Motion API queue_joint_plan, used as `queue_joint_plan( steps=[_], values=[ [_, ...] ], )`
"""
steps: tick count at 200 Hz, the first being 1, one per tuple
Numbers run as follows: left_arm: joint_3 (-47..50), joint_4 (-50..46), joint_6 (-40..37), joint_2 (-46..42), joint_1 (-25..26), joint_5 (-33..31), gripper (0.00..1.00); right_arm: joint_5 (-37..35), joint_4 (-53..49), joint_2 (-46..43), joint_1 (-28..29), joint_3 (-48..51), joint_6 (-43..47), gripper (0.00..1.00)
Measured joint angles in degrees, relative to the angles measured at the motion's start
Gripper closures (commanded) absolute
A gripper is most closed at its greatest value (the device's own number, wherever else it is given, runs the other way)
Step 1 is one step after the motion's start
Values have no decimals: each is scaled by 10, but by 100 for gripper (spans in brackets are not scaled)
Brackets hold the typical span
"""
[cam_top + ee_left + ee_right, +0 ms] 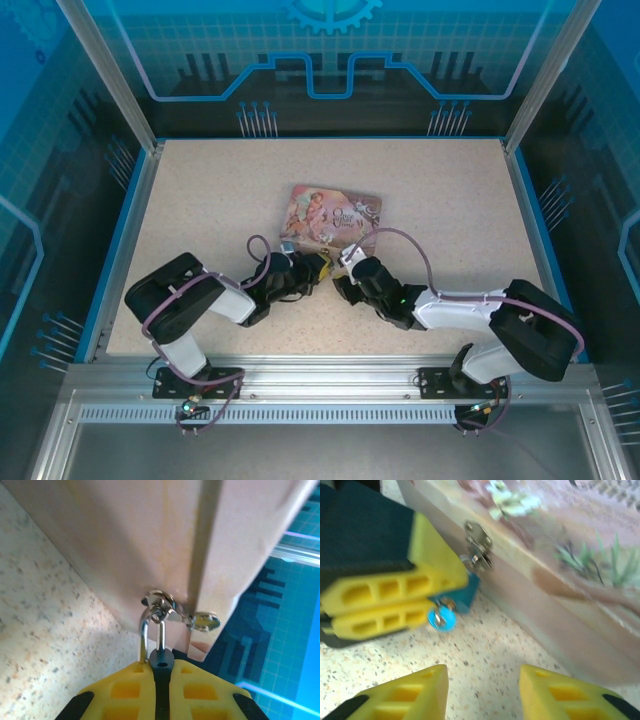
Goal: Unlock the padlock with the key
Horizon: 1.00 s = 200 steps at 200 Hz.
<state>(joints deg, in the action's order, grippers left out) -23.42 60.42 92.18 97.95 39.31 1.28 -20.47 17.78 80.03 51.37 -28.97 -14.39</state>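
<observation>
1. A speckled beige tabletop (200, 200) lay inside a blue-walled enclosure, and both robot arms reached in toward its middle.
2. A flat pink tin box with a printed illustration on its lid (335, 212) sat near the centre of the table, its front wall turned toward the arms.
3. The left gripper (161, 680), with chunky yellow fingers, was at the tin's front wall with its fingers pressed together, pinching the padlock between them.
4. The right gripper (482, 692) hung just beside it above bare tabletop. Its two yellow fingers were spread apart with nothing between them.
5. A small silver metal hasp (479, 547) was fixed to the tin's front wall near the lid edge.
6. A small teal-blue padlock (469, 592) hung from that hasp by its thin silver shackle. Its body was low against the tin's front wall, close above the table, in the left fingers' grip.
7. A tiny bright blue round piece with a fleck of brass-coloured metal at its centre (441, 619) touched the padlock's lower end. It was too blurred to identify.
</observation>
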Motion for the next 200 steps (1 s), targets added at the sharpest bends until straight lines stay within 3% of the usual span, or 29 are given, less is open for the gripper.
queue_joint_plan(
  steps=[30, 57, 85, 114, 131, 147, 172, 200],
  values=[
    [0, -2, -16, 0, -1, -7, 100, 23, -28, -37, -23, 10, 9, 34],
    [0, -3, -26, 3, -1, -7, 97, 88, -68, -76, -99, -3, -8, 33],
    [0, 16, -35, 18, -1, -6, 76, 153, -124, -73, -186, -43, -49, 27],
    [3, 12, -40, 41, -1, -7, 61, 179, -158, -65, -205, -56, -82, 9],
    [12, -2, -46, 35, -1, -11, 52, 189, -168, -57, -214, -56, -94, 6],
    [26, -32, -57, 4, -1, -15, 47, 200, -172, -43, -228, -60, -109, 0],
    [43, -95, -78, -82, -1, -24, 43, 212, -178, -22, -236, -76, -120, 0],
    [39, -236, -139, -229, -13, -43, 31, 231, -174, -9, -244, -89, -132, 0]
  ],
)
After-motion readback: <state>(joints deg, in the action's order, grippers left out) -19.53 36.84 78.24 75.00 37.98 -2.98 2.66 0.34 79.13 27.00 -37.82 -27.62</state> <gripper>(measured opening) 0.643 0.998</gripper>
